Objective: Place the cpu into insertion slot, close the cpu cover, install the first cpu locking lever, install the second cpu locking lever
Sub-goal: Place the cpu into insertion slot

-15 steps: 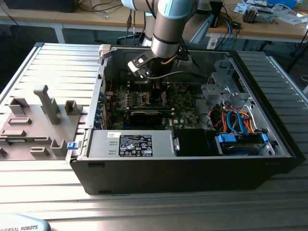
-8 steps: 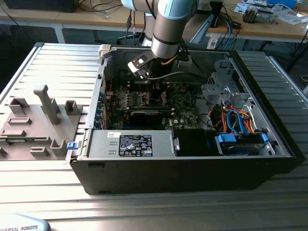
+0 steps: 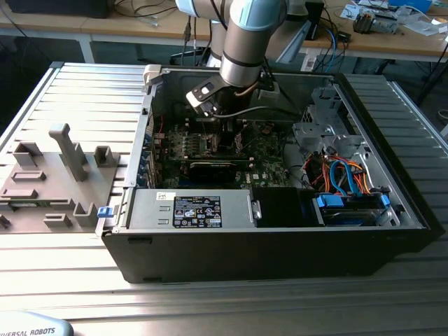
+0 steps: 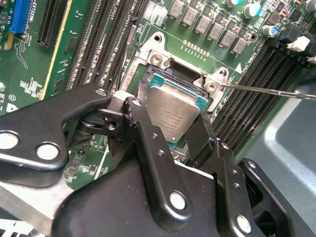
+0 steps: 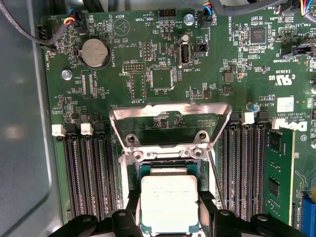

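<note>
At the exterior view's left I see a grey plastic fixture plate [image 3: 56, 175] with upright pegs, lying on the ribbed metal table [image 3: 210, 301]. Further right is the open black computer case [image 3: 280, 252], and my grey arm [image 3: 245, 42] reaches down into it over the green circuit board [image 3: 266, 164]. At the case's right end are blue and orange cables [image 3: 346, 178].

In the first wrist view my black claw [image 5: 169, 211] is part open around the small flat square chip [image 5: 169, 195] with the dull silver-grey metal top, a finger [image 5: 131, 212] beside each opposite edge. The chip is over the square dark socket [image 5: 168, 163] with its silver rim, but I cannot tell whether it is fully seated. The thin square silver cover frame [image 5: 168, 107] is swung open, lying back over the board. In the second wrist view a thin silver wire rod [image 4: 266, 91] stands free beside the socket's corner.
</note>
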### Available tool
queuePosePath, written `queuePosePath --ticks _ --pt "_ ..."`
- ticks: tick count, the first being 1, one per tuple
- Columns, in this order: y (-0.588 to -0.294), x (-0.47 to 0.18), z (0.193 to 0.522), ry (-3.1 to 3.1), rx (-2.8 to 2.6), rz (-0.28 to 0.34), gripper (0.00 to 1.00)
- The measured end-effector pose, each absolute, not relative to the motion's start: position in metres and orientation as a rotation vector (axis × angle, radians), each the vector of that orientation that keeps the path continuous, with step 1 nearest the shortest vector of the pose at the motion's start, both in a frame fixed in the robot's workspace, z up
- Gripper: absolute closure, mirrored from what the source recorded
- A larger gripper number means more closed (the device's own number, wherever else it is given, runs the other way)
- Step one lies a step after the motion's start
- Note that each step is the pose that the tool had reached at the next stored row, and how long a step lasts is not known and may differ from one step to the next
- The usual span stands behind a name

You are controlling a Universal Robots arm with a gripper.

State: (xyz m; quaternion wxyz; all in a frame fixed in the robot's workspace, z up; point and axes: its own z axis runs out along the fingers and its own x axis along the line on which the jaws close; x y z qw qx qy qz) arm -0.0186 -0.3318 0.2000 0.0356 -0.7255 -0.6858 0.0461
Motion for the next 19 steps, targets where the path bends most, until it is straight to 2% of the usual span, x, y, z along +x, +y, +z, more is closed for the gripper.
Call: queuePosePath --ticks 10,11,12,13,19 --pt "-0.3316 -0.0176 0.1997 -2.108 -2.229 0.140 0.45" --pt "-0.3316 -0.0177 0.1997 -2.107 -2.229 0.141 0.39" --pt "-0.3316 -0.0178 0.1998 -2.107 -2.229 0.141 0.39" --pt "-0.3317 -0.0178 0.1998 -2.107 -2.229 0.141 0.32" --pt "-0.3317 -0.0178 0.2000 -2.107 -2.229 0.142 0.32"
